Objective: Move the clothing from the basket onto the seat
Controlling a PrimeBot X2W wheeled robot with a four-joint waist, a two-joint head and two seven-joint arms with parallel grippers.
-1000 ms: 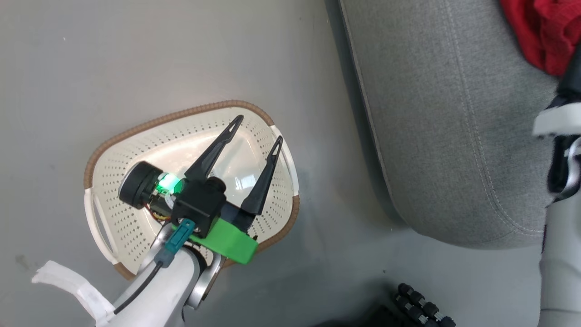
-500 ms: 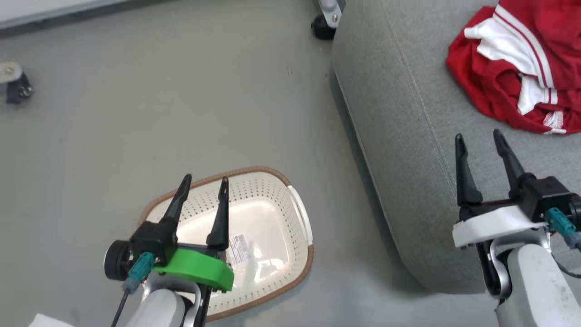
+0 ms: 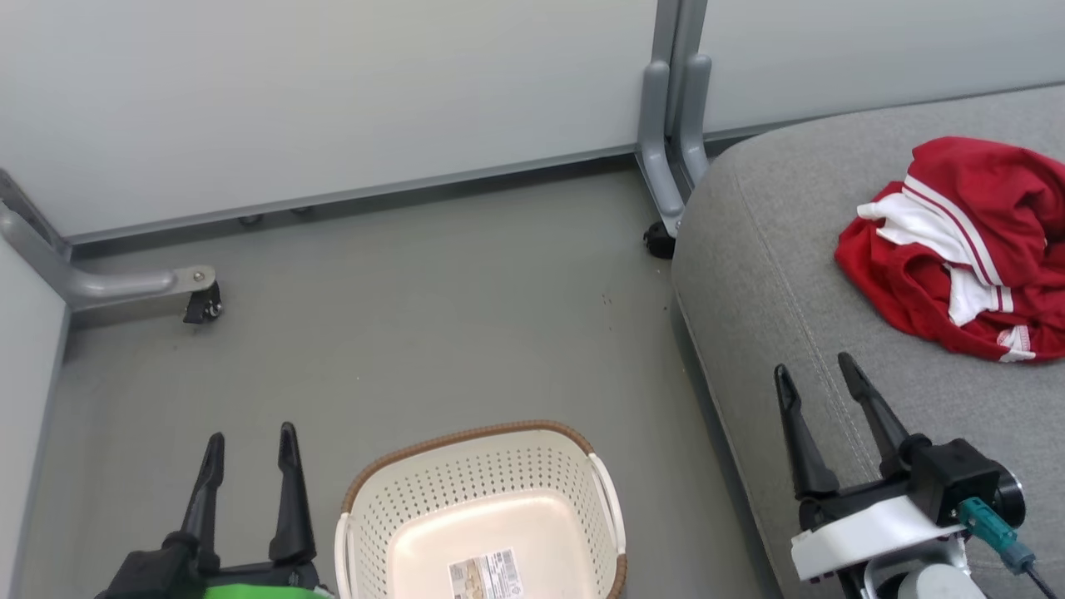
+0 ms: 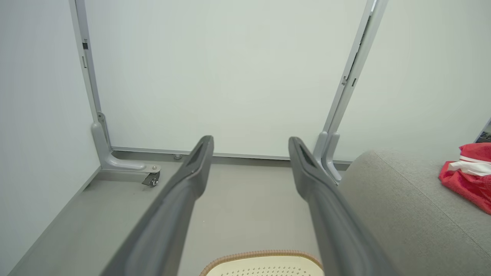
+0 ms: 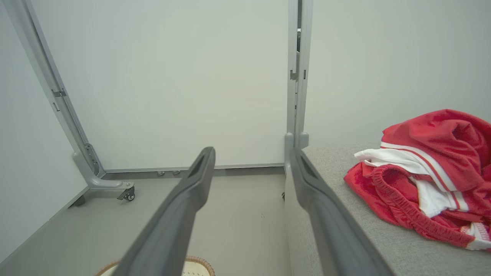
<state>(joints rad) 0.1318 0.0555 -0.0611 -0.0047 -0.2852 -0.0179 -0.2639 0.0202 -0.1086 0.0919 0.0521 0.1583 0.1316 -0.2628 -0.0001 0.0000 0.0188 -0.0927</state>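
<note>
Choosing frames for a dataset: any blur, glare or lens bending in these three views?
Head view: sharp, evenly lit, mild sheen on the floor of the basket. Left wrist view: the fingers of the left gripper blur near the lens; the partition post leans from wide-angle distortion. Right wrist view: the fingers of the right gripper blur likewise, the clothing is crisp.

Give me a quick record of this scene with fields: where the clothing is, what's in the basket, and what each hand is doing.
clothing: red and white heap lying on the seat, toward its right
basket: on the floor, left of the seat; holds no clothing, just a label on its bottom
left hand: open, empty, left of the basket
right hand: open, empty, over the seat's near part, apart from the clothing
task state: looks unfinished
</note>
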